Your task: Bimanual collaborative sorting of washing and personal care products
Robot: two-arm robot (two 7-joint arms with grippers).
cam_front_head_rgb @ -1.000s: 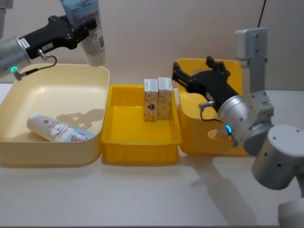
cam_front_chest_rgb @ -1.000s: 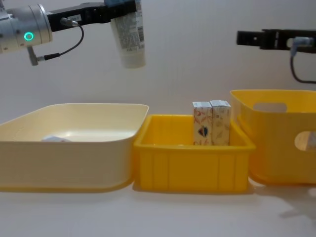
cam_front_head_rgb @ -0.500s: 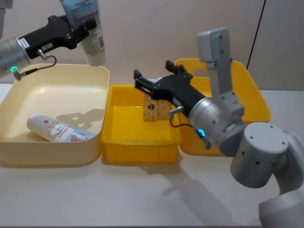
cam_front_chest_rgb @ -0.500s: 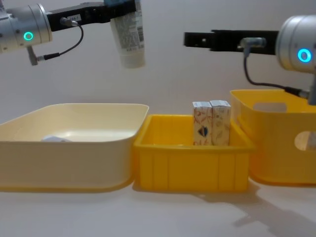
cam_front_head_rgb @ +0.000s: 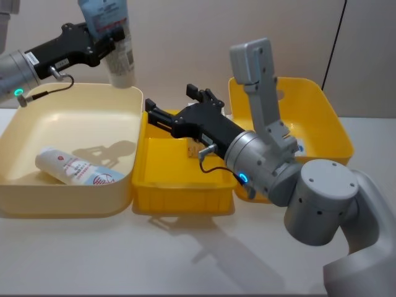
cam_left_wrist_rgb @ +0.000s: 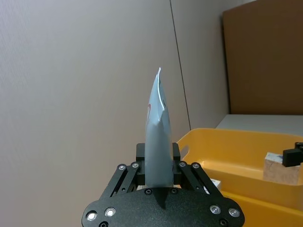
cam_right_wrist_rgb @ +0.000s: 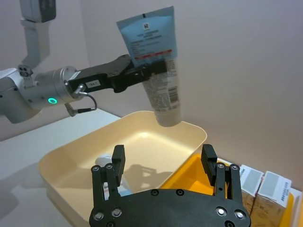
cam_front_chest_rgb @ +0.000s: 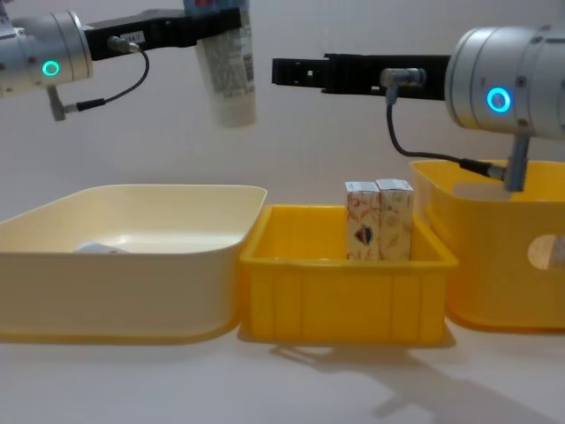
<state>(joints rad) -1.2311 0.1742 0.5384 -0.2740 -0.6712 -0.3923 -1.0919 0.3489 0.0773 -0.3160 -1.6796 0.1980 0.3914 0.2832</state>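
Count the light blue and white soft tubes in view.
2. One light blue and white soft tube hangs from the left hand above the cream plastic bin; the other lies inside that bin. More may be hidden in the deep yellow plastic bin.

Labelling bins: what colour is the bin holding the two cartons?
The middle bin is bright yellow; chest view best.

No word, brand or number can be read anywhere. The raised tube (cam_right_wrist_rgb: 154,61) bears a tiny square mark and lines of small print on its light blue part, and a block of print on the white part, all too fine to make out. The lying tube (cam_front_head_rgb: 74,168) in the cream bin (cam_front_head_rgb: 62,124) shows two red round emblems. The left carton (cam_front_chest_rgb: 361,221) carries a dark mark that cannot be read.
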